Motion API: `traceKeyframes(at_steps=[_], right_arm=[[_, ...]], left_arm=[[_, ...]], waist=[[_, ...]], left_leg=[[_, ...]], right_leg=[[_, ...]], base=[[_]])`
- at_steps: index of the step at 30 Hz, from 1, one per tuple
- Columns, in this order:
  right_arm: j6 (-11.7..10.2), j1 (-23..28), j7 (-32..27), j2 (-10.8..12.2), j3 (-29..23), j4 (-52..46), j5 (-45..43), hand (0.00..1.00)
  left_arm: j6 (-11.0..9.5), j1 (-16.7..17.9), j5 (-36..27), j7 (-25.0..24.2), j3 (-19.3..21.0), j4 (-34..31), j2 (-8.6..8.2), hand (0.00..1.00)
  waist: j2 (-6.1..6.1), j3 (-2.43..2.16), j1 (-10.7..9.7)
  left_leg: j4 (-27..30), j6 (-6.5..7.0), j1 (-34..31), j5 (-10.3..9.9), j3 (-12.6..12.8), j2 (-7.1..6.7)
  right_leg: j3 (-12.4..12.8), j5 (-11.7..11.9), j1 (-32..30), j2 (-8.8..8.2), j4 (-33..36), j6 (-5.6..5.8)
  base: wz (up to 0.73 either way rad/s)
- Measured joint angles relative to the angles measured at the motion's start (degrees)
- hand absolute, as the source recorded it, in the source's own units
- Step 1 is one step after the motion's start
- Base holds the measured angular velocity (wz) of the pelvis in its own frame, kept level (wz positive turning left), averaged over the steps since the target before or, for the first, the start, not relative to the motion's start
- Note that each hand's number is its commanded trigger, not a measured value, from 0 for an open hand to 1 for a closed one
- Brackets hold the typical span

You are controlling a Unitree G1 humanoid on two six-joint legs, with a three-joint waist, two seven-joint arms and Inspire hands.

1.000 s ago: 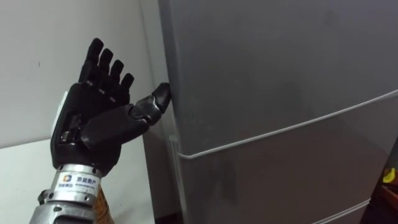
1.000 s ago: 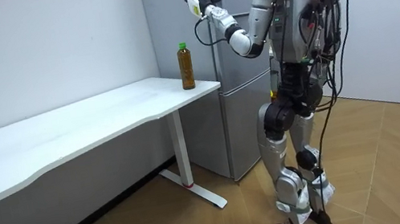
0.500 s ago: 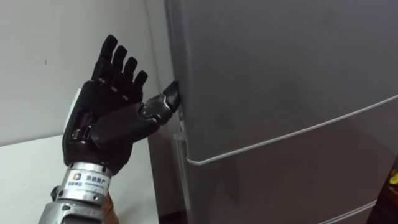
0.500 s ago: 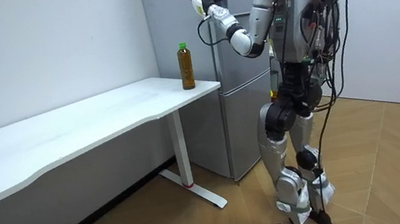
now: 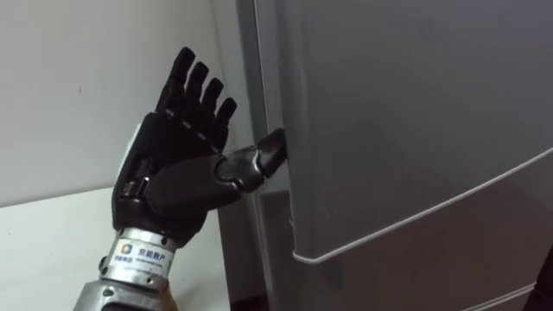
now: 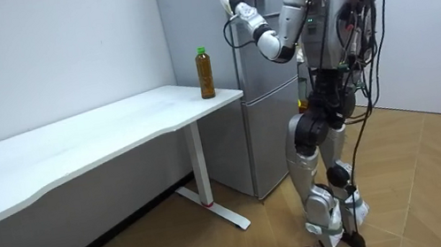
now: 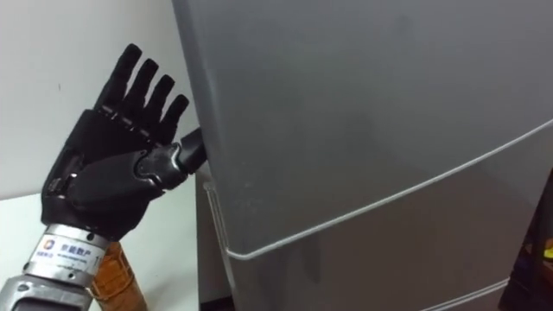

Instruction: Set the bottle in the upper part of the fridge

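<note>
My left hand (image 5: 173, 173) is raised beside the grey fridge (image 6: 264, 89), open, its fingers straight and pointing up. Its thumb tip lies against the left edge of the upper fridge door (image 5: 415, 112). In the right eye view that edge of the upper door (image 7: 363, 104) stands slightly out from the lower door (image 7: 389, 259). The bottle (image 6: 205, 72), amber with a green cap, stands upright on the corner of the white table (image 6: 71, 144) nearest the fridge. Part of the bottle (image 7: 112, 276) shows below my left hand (image 7: 104, 177). I stand facing the fridge, left hand (image 6: 229, 1) held high.
A white wall (image 5: 69, 86) rises behind the table, left of the fridge. The lower door (image 5: 449, 259) sits under a thin pale seam. Wooden floor (image 6: 437, 186) spreads around me.
My left hand has moved right, toward the fridge, and its thumb now lies along the upper door's left edge. The eye view has shifted with it. The bottle has not moved.
</note>
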Motion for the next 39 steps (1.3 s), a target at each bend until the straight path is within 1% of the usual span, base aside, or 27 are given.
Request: traceKeyframes(at_steps=[1,2,4,6,8,10,12,13,14,15,16,17,19,20,21,22,25,29,31,32,34,35,36,37,39], right_arm=[[0.01,0.00,0.00,-0.02,0.00,0.01,0.00,0.00],[0.01,-0.01,0.00,-0.02,0.00,0.01,0.00,0.00],[0.08,-0.07,0.00,-0.17,0.00,0.05,0.00,0.00],[0.21,-0.14,0.00,-0.26,-0.04,0.08,0.00,0.00],[0.73,-0.36,0.00,-0.36,-0.01,0.08,-0.04,0.00],[0.90,-0.46,0.19,-0.61,0.16,0.07,-0.04,0.00],[1.09,-0.59,0.21,-0.80,0.18,0.08,-0.04,0.00],[1.13,-0.73,0.23,-0.90,0.19,0.08,-0.04,0.00],[1.13,-0.76,0.25,-0.93,0.19,0.07,-0.04,0.00],[1.13,-0.71,0.34,-0.94,0.19,0.11,-0.03,0.00],[1.09,-0.92,0.64,-0.99,0.17,0.69,0.00,0.00],[1.09,-1.18,0.83,-1.03,0.18,1.02,0.00,0.00],[1.09,-1.37,1.46,-1.15,0.52,1.38,-0.01,0.00],[1.09,-1.47,1.54,-1.14,0.59,1.38,-0.02,0.00],[1.10,-1.54,1.60,-1.14,0.76,1.36,-0.03,0.00],[1.09,-1.53,1.61,-1.17,0.77,1.35,-0.04,0.00],[1.09,-1.57,1.60,-1.22,0.85,1.28,-0.04,0.00],[0.99,-1.65,1.49,-1.30,1.43,1.23,0.18,0.00],[0.99,-2.14,1.49,-1.25,2.12,1.32,0.30,0.00],[0.99,-2.29,1.51,-1.25,2.12,1.36,0.30,0.00],[0.96,-2.85,1.67,-1.24,2.25,1.94,0.44,0.00],[0.96,-2.96,1.74,-1.24,2.26,2.10,0.52,0.00],[0.96,-3.08,1.94,-1.25,2.27,2.19,0.77,0.00],[0.96,-3.34,2.13,-1.24,2.37,2.27,0.79,0.00],[0.96,-3.50,2.17,-1.27,2.68,2.40,0.83,0.00]], left_arm=[[0.00,0.09,-0.29,-1.16,-0.32,0.00,0.19,0.96],[0.00,0.14,-0.53,-1.74,-0.59,0.00,0.35,1.00],[0.02,0.61,-0.55,-3.46,-1.53,-0.04,1.71,1.00],[0.12,0.76,-0.62,-3.73,-1.96,-0.06,2.04,1.00],[0.21,0.80,-0.59,-3.73,-1.84,-0.05,2.04,1.00],[0.34,0.80,-0.62,-3.74,-1.88,-0.04,1.87,0.93],[0.45,0.74,-0.59,-3.45,-1.73,-0.03,1.74,0.91],[0.52,0.41,-0.59,-3.04,-1.72,0.04,1.13,0.91],[0.54,0.20,-0.61,-3.04,-1.79,0.05,0.81,0.84],[0.26,0.22,-1.19,-3.37,-1.77,0.04,0.39,0.69],[0.22,0.23,-1.99,-3.95,-2.13,0.04,0.49,0.61],[0.22,0.23,-2.38,-4.11,-2.25,0.05,0.50,0.45],[0.24,0.24,-2.91,-4.41,-2.82,0.28,0.58,0.20],[0.28,0.24,-2.94,-4.52,-3.12,0.43,0.59,0.11],[0.49,0.25,-2.91,-4.76,-3.84,0.70,0.55,0.07],[0.87,0.38,-2.83,-5.25,-4.47,0.74,0.54,0.05],[1.02,0.42,-3.38,-7.36,-6.01,0.70,0.36,0.00],[1.00,0.41,-5.80,-9.53,-9.87,0.66,0.24,0.00],[1.09,0.40,-6.12,-10.73,-12.74,0.66,-0.01,0.00],[1.11,0.40,-6.12,-10.99,-13.39,0.66,0.03,0.00],[1.45,0.34,-6.09,-12.54,-15.87,0.67,0.24,0.00],[1.58,0.34,-6.01,-12.88,-16.50,0.68,0.30,0.00],[1.87,0.34,-5.53,-13.41,-17.69,0.68,0.54,0.00],[2.46,0.34,-4.76,-14.07,-18.52,0.84,1.12,0.00],[2.93,0.33,-3.90,-14.99,-19.69,1.37,1.37,0.00]], waist=[[0.01,0.02,0.04],[0.01,0.03,0.06],[0.16,0.11,0.19],[0.28,0.16,0.19],[0.34,0.14,0.24],[0.66,0.12,0.16],[0.99,-0.02,0.06],[1.23,-0.01,-0.14],[1.34,-0.03,-0.19],[1.48,-0.01,-0.23],[1.44,0.01,-0.09],[1.43,0.02,-0.09],[1.33,0.12,-0.08],[1.45,0.12,-0.07],[1.41,0.27,-0.08],[1.43,0.33,-0.14],[1.37,0.36,-0.20],[1.63,0.19,-0.55],[1.64,0.19,-1.40],[1.64,0.19,-1.75],[1.61,0.21,-2.23],[1.60,0.22,-2.39],[1.57,0.24,-2.83],[1.54,0.26,-3.43],[1.46,0.32,-3.61]], left_leg=[[0.00,0.01,-0.02,0.01,-0.01,0.00],[-0.01,0.02,-0.03,0.01,-0.03,0.00],[-0.06,0.07,-0.09,-0.01,-0.09,0.00],[-0.11,0.16,-0.11,0.02,0.09,-0.03],[-0.12,0.25,-0.23,0.07,0.41,-0.03],[-0.09,0.39,-0.51,0.10,0.89,-0.02],[-0.09,0.46,-0.68,0.10,1.19,-0.02],[-0.12,0.48,-0.70,0.09,1.30,-0.03],[-0.15,0.49,-0.72,0.09,1.36,-0.03],[-0.21,0.49,-0.72,0.09,1.42,-0.02],[-0.20,0.48,-0.70,0.09,1.43,0.00],[-0.19,0.48,-0.69,0.09,1.44,0.01],[-0.18,0.48,-0.62,0.09,1.50,0.01],[-0.18,0.48,-0.61,0.09,1.48,0.01],[-0.20,0.48,-0.62,0.09,1.51,0.00],[-0.24,0.49,-0.66,0.08,1.53,-0.01],[-0.28,0.50,-0.86,0.08,1.55,0.02],[-0.28,0.49,-0.98,0.08,1.55,0.04],[-0.27,0.49,-1.01,0.08,1.55,0.07],[-0.27,0.49,-1.00,0.08,1.56,0.08],[-0.25,0.49,-0.88,0.08,2.19,0.19],[-0.23,0.48,-0.87,0.08,2.27,0.21],[-0.22,0.48,-0.86,0.09,2.41,0.21],[-0.21,0.48,-0.84,0.09,2.53,0.21],[-0.12,0.48,-0.65,0.09,2.77,0.24]], right_leg=[[0.01,0.01,0.00,0.00,0.02,0.02],[0.00,0.02,0.00,0.00,0.03,0.03],[0.05,0.09,-0.04,0.08,0.03,0.13],[0.11,0.16,-0.07,0.09,0.03,0.22],[0.12,0.27,-0.21,0.14,0.04,0.29],[-0.06,0.48,-0.38,0.06,-0.04,0.44],[-0.05,0.67,-0.43,0.04,-0.04,0.55],[-0.04,0.71,-0.52,0.03,-0.02,0.57],[-0.03,0.71,-0.61,0.03,-0.01,0.56],[0.00,0.71,-0.64,0.05,-0.02,0.56],[0.00,0.70,-0.60,0.04,-0.02,0.56],[0.01,0.70,-0.58,0.04,-0.02,0.56],[-0.01,0.70,-0.52,-0.03,-0.06,0.56],[0.03,0.70,-0.51,-0.03,-0.08,0.56],[0.02,0.69,-0.52,-0.03,-0.16,0.56],[0.05,0.68,-0.60,-0.01,-0.17,0.57],[0.06,0.68,-0.85,-0.07,-0.08,0.56],[-0.01,0.68,-0.88,-0.25,-0.09,0.56],[0.06,0.67,-0.88,-0.25,-0.08,0.54],[0.06,0.66,-0.90,-0.25,-0.07,0.52],[0.22,0.63,-1.02,-0.26,-0.05,0.46],[0.36,0.63,-1.03,-0.25,-0.07,0.46],[0.70,0.60,-1.14,-0.23,-0.08,0.43],[1.11,0.54,-1.26,-0.19,-0.10,0.40],[1.70,0.52,-1.31,-0.13,-0.07,0.38]], base=[[0.04],[0.03],[0.03],[0.02],[0.00],[0.00],[-0.02],[-0.06],[-0.07],[0.00],[0.00],[0.04],[0.00],[0.00],[-0.03],[0.00],[0.00],[0.00],[0.00],[-0.03],[-0.12],[-0.11],[-0.07],[-0.08],[-0.15]])
